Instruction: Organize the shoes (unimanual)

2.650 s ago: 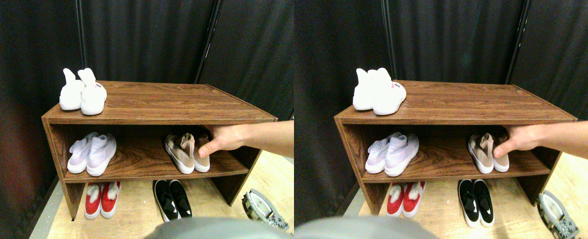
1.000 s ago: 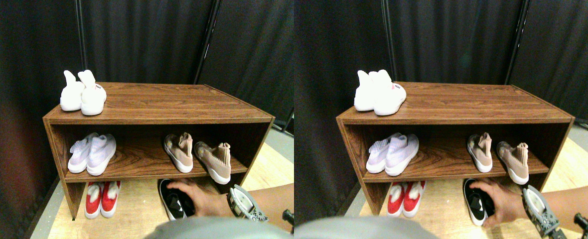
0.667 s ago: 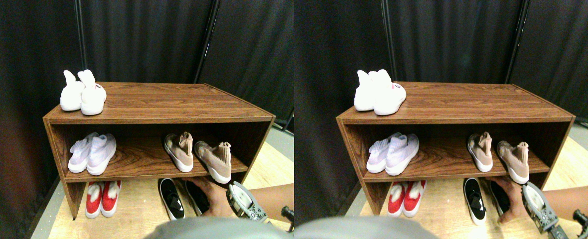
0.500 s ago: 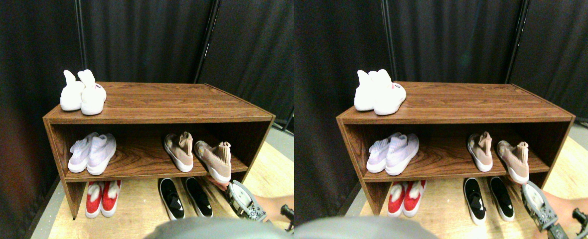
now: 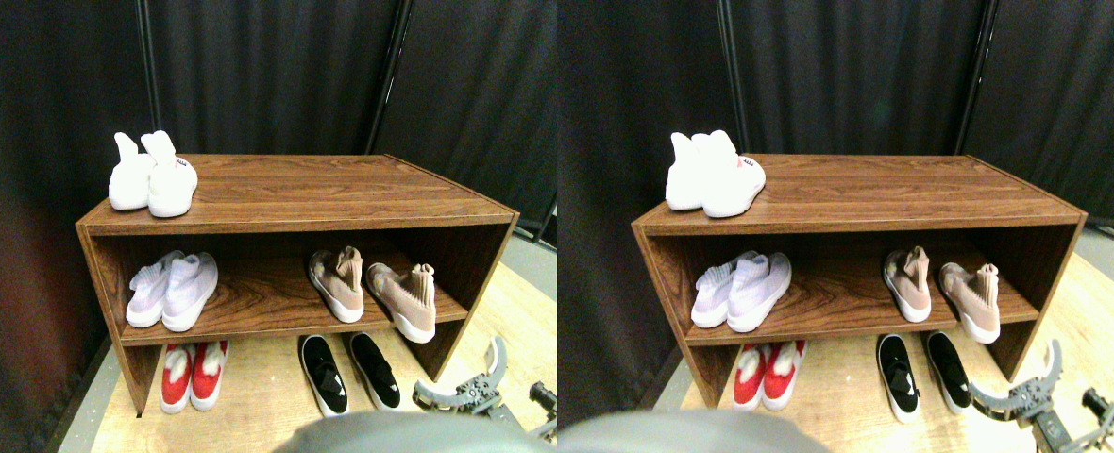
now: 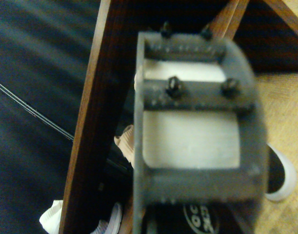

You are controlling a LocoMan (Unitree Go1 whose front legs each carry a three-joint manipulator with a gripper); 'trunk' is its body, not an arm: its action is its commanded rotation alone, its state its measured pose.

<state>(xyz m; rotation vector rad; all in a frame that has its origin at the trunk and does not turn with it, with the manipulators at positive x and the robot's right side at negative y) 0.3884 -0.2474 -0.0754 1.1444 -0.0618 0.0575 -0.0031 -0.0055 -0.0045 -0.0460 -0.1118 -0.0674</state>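
Dark curtains behind wooden shoe rack (image 5: 293, 226), light floor (image 5: 264, 387) under it. White pair (image 5: 153, 177) on top board, left end. You see lavender pair (image 5: 172, 289) left on middle shelf, dusty-pink pair (image 5: 373, 288) right, toes splayed apart. Red pair (image 5: 194, 374) and black slip-ons (image 5: 346, 370) on floor under shelf. Right gripper (image 5: 463, 377) low, just right of black slip-ons, jaws spread wide, nothing between them.

I am looking into a staged test space, not a home: black curtains (image 5: 274, 75) on metal poles (image 5: 389, 75) close off the back, and a lone wooden shoe rack (image 5: 302, 203) stands on a pale wood floor (image 5: 264, 396) beside grey flooring (image 5: 529, 255).
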